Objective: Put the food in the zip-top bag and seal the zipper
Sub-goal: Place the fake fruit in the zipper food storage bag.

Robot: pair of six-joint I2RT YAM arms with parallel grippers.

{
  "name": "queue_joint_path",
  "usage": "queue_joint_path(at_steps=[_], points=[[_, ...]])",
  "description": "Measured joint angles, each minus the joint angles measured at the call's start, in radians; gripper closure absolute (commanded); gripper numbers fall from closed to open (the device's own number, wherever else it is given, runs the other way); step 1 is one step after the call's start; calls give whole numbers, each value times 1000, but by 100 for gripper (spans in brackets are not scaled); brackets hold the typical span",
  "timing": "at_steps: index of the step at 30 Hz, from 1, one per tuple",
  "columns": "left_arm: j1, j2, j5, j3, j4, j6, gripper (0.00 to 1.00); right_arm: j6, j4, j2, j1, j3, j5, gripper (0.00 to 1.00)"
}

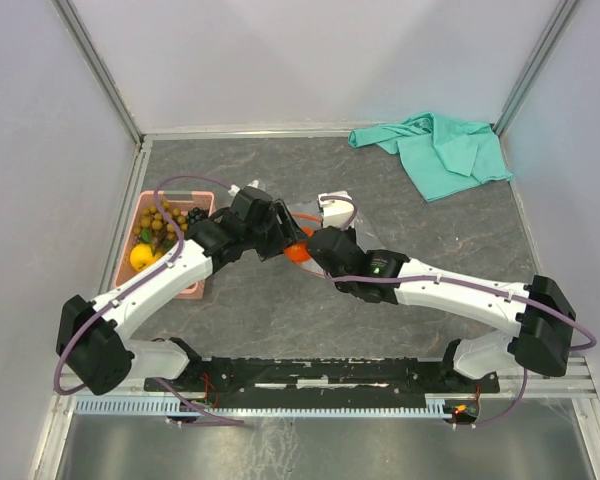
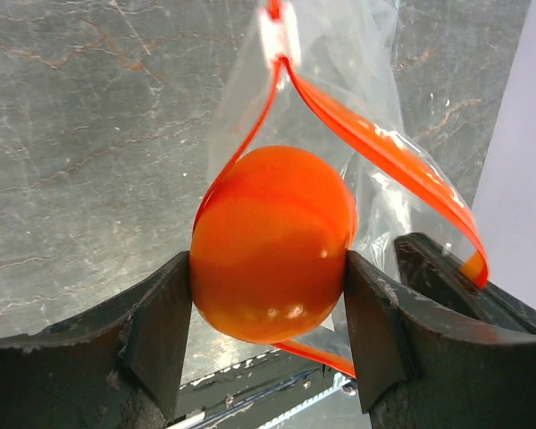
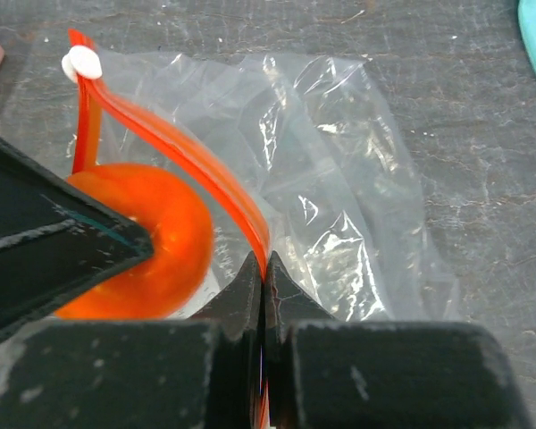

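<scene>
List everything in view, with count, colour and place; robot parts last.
table: one, grey, under everything
zip-top bag: one, clear, table centre
zipper: one, orange-red, along the bag's open mouth
orange: one, orange, at that mouth
basket: one, pink, table's left
lemon: one, yellow, in basket
berries: one bunch, brown, in basket
grapes: one bunch, dark, in basket
cloth: one, teal, far right corner
left gripper: one, black, shut on the orange
right gripper: one, black, shut on the zipper
</scene>
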Motion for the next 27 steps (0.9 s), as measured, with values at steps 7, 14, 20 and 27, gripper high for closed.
queue_joint_path(at_steps=[7, 14, 20, 27], points=[[-60, 38, -48, 75, -19, 0, 72, 31, 10, -5, 0, 0, -41, 99], [-79, 49, -93, 79, -23, 0, 48, 63, 17, -8, -2, -8, -56, 98], [-81, 67, -103, 87, -35, -1, 39, 87, 19, -20, -5, -26, -64, 99], [-85, 69, -102, 88, -39, -14, 29, 138, 19, -26, -34, -55, -92, 99]])
